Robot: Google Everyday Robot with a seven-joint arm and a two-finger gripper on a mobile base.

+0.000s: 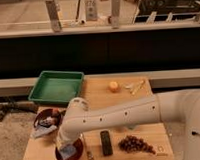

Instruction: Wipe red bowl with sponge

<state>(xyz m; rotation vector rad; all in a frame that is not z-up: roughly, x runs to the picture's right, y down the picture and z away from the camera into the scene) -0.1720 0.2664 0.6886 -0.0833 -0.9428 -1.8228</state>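
The red bowl [61, 155] sits at the front left of the wooden table [125, 111]. A blue sponge [71, 150] is at my gripper, above it. My gripper [63, 142] is at the end of the white arm [110, 116], directly over the bowl's left side and against the sponge. The arm reaches in from the right across the table's front and hides part of the bowl.
A second dark bowl [45, 123] with a cloth and other items is at the left edge. A green tray [56, 87] stands at the back left, with an orange [113, 86] and a pale object [135, 86] to its right. A black remote [106, 143], grapes [136, 144] and a thin stick-like object [88, 151] lie in front.
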